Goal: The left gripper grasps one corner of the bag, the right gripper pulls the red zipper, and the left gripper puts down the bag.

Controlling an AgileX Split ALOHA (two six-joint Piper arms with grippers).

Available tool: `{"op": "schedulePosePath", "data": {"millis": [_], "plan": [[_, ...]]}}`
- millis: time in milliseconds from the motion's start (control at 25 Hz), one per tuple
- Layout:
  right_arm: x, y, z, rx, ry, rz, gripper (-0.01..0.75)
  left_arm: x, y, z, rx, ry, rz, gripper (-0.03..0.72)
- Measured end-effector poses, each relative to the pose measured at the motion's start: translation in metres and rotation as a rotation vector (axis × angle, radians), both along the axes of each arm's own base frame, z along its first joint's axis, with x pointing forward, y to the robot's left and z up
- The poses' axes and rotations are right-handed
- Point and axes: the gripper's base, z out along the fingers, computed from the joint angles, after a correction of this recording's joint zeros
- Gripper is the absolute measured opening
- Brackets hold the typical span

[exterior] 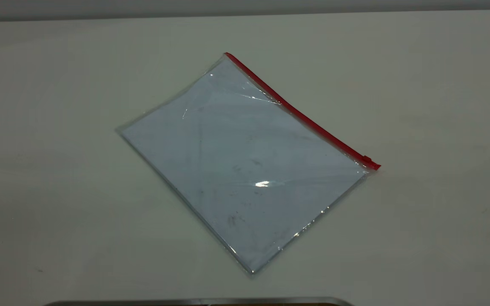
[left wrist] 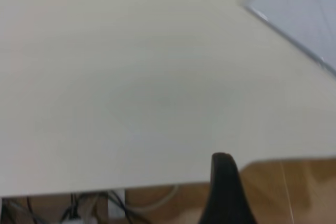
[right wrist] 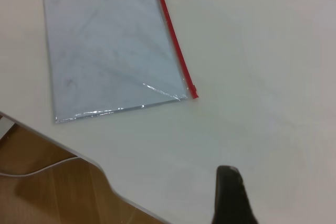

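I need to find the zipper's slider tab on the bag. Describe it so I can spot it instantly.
On the white table lies one clear bag, flat and askew. A red zipper runs along one long edge. The slider tab is the small red bump at that strip's end nearer the exterior camera, beside the corner, the only raised bit on it.

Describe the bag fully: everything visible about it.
The bag is a flat, rectangular pouch of clear, pale bluish plastic, smudged and faintly creased, glinting in places. The red zipper runs along one long edge, its slider at the end. It lies flat and askew on the table; nothing else touches it.
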Motion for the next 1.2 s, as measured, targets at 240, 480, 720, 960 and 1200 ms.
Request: {"op": "schedulePosePath", "data": {"millis": [240,480,720,960,1200], "plan": [[0.0000,0.0001,0.0000,0.001,0.000,0.000,0.511,-0.0086,0.0000,-0.0009,0.005,-0.061,0.003,0.590],[0.0000,0.0001,0.0000,0.001,0.000,0.000,0.511,-0.0087,0.0000,-0.0010,0.005,-0.059,0.003,0.590],[0.0000,0.0001,0.0000,0.001,0.000,0.000,0.511,-0.0087,0.0000,-0.0010,0.005,-0.059,0.003,0.590],[-0.0019,-0.0004,-0.0001,0.004,-0.014,-0.009,0.511,-0.0087,0.0000,-0.0010,0.005,-0.059,0.003,0.590],[-0.0010,0.0014,-0.0001,0.005,-0.019,-0.176,0.511,-0.0087,0.0000,-0.0010,0.005,-0.059,0.003,0.590]]}}
